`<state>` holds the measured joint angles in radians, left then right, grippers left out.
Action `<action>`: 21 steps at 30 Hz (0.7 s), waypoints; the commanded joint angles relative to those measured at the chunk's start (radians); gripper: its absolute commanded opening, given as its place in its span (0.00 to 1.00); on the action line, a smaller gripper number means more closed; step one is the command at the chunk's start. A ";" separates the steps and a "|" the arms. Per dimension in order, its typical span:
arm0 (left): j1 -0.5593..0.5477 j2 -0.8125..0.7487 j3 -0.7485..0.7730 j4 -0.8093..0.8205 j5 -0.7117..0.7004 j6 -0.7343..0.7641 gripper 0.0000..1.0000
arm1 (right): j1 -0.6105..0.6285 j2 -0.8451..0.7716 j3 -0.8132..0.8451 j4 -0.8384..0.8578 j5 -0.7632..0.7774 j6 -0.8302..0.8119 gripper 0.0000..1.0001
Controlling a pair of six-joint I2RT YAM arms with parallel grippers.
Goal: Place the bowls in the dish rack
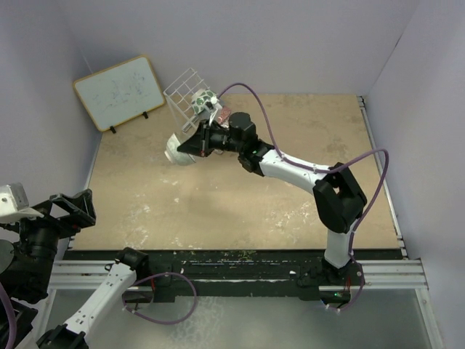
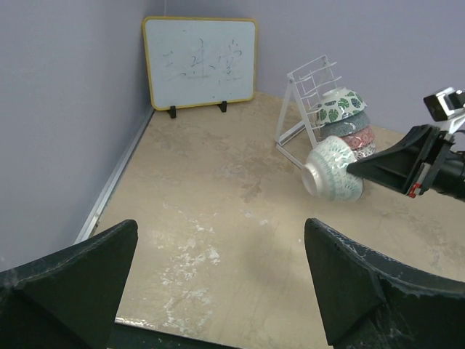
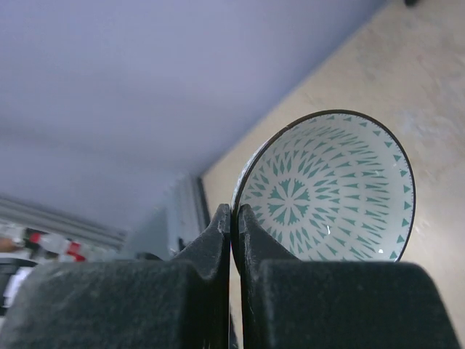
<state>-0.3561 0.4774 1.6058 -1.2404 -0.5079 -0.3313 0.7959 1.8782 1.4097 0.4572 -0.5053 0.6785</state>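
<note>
My right gripper (image 1: 195,142) is shut on the rim of a pale bowl (image 1: 179,148) with a green triangle pattern inside (image 3: 330,189). It holds the bowl tilted on its side, above the table, just in front of the white wire dish rack (image 1: 184,89). The held bowl also shows in the left wrist view (image 2: 331,171). The rack (image 2: 311,81) holds four bowls on edge: a green leaf bowl (image 2: 340,106), a grey one, a pink one and a speckled one. My left gripper (image 2: 218,280) is open and empty, high at the near left.
A wood-framed whiteboard (image 1: 118,91) leans at the back left beside the rack. Purple walls close the table at the left, back and right. A metal rail (image 1: 232,270) runs along the near edge.
</note>
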 commanded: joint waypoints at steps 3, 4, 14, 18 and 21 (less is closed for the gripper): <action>-0.009 0.008 0.043 0.018 -0.022 -0.004 0.99 | -0.110 -0.001 0.091 0.542 -0.127 0.427 0.00; -0.010 0.008 0.045 0.014 -0.023 -0.005 0.99 | -0.135 0.019 0.106 0.616 -0.117 0.503 0.00; -0.017 0.008 0.084 -0.010 -0.040 -0.005 0.99 | -0.237 0.238 0.279 0.942 0.229 0.894 0.00; -0.026 0.004 0.082 -0.013 -0.045 -0.007 0.99 | -0.244 0.303 0.324 0.966 0.347 0.949 0.00; -0.030 0.003 0.082 -0.013 -0.051 -0.008 0.99 | -0.243 0.368 0.388 0.971 0.420 0.998 0.00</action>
<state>-0.3763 0.4774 1.6756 -1.2606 -0.5388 -0.3309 0.5385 2.2349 1.6745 1.2518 -0.2543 1.5589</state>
